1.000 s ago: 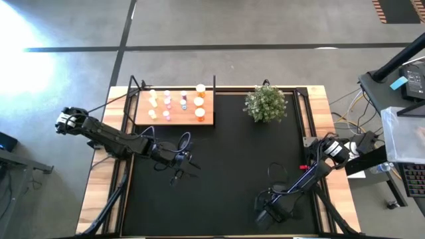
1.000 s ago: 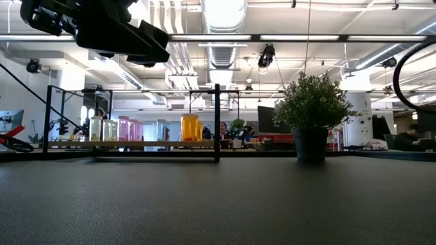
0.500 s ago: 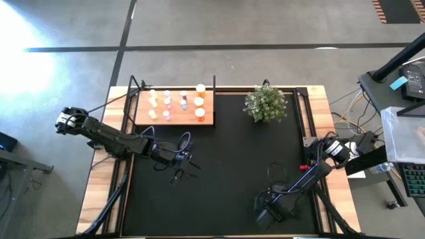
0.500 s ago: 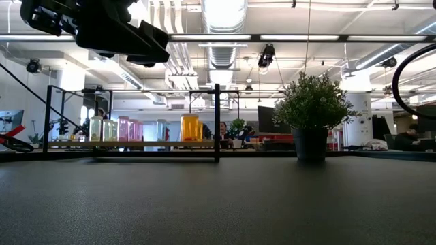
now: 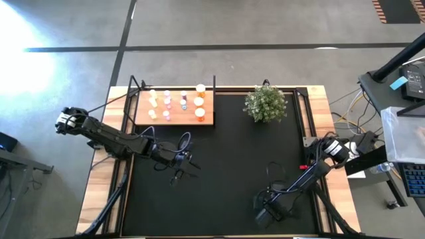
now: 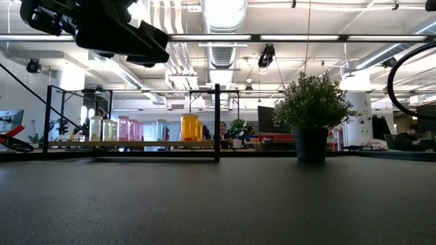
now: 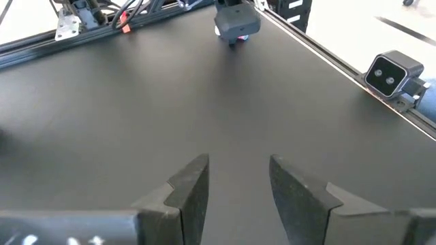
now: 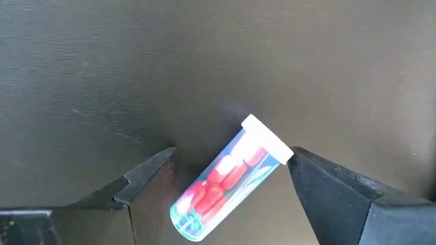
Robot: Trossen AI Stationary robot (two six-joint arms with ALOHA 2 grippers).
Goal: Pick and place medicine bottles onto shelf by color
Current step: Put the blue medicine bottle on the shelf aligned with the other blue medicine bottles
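A small clear bottle (image 8: pixel 221 180) with red pills and a white cap (image 8: pixel 267 139) lies on its side on the black mat. It is near the table's near right corner. My right gripper (image 8: pixel 231 152) (image 5: pixel 269 214) points down over it, open, with one finger on either side; the cap lies close to one fingertip (image 8: pixel 300 160). In the high view the gripper hides the bottle. Several medicine bottles (image 5: pixel 182 99) (image 6: pixel 122 129) stand upright on the wooden shelf (image 5: pixel 176 118) at the far left. My left gripper (image 7: pixel 238 170) (image 5: pixel 182 169) hovers open over bare mat, left of centre.
A green potted plant (image 5: pixel 265 103) (image 6: pixel 312 112) stands at the far edge, right of the shelf. Thin black posts (image 6: pixel 216 122) rise from the shelf's edges. Bare mat (image 5: pixel 226 166) stretches between the two arms. A small camera (image 7: pixel 390 75) sits by the table's edge.
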